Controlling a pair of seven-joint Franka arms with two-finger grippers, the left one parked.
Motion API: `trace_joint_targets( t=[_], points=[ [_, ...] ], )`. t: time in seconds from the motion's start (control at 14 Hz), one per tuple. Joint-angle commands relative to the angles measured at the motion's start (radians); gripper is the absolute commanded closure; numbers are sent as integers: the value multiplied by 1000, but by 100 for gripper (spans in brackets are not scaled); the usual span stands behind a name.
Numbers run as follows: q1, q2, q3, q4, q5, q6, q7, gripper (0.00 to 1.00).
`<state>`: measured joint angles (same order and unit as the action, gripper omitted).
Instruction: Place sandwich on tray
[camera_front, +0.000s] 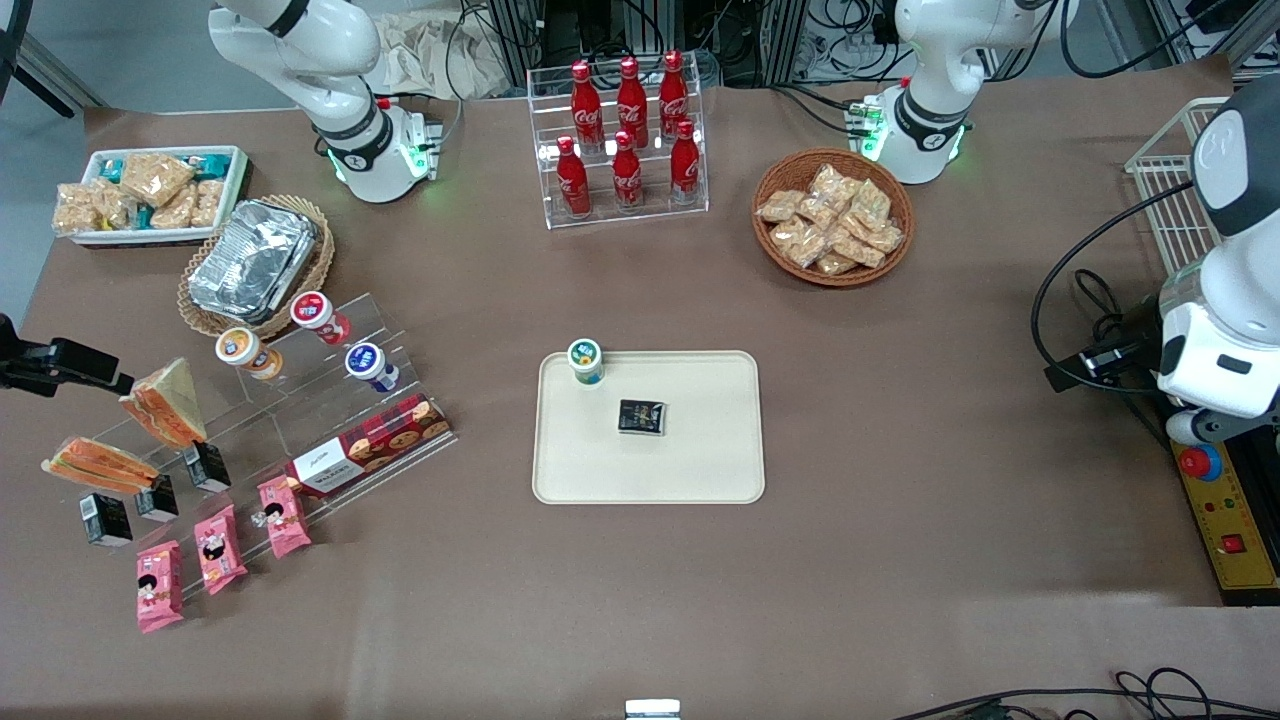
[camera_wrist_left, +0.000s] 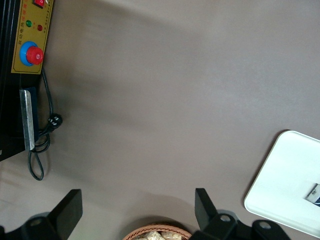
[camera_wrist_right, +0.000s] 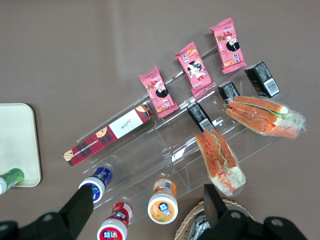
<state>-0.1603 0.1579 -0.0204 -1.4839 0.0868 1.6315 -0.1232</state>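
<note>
The sandwich (camera_front: 100, 465) (camera_wrist_right: 262, 116), a long flat clear-wrapped wedge with orange stripes, lies on the clear acrylic step shelf (camera_front: 300, 420) at the working arm's end of the table. A second wedge with a tan bread face (camera_front: 165, 400) (camera_wrist_right: 220, 162) stands beside it. The cream tray (camera_front: 700, 470) (camera_wrist_right: 17, 140) sits mid-table and holds a green-lidded cup (camera_front: 586, 361) and a small dark packet (camera_front: 641, 416). My gripper (camera_wrist_right: 147, 212) hangs open high above the shelf's cups, apart from the sandwich, with nothing between its fingers. A black part of it (camera_front: 70, 362) shows in the front view.
On the shelf are three cups (camera_front: 322, 316), a red cookie box (camera_front: 370, 445), pink snack packets (camera_front: 215, 548) and small black cartons (camera_front: 156, 497). A foil container in a basket (camera_front: 255, 262), a white snack bin (camera_front: 150, 195), a cola bottle rack (camera_front: 625, 140) and a snack basket (camera_front: 833, 217) stand farther from the camera.
</note>
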Motion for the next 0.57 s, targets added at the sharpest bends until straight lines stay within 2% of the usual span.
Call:
trace_joint_targets(
  t=[0.0,0.5],
  points=[
    [-4,0,4,2,-13,-7,5,1],
    [-5,-1,4,-10,-13,-21,-3,1]
  ],
)
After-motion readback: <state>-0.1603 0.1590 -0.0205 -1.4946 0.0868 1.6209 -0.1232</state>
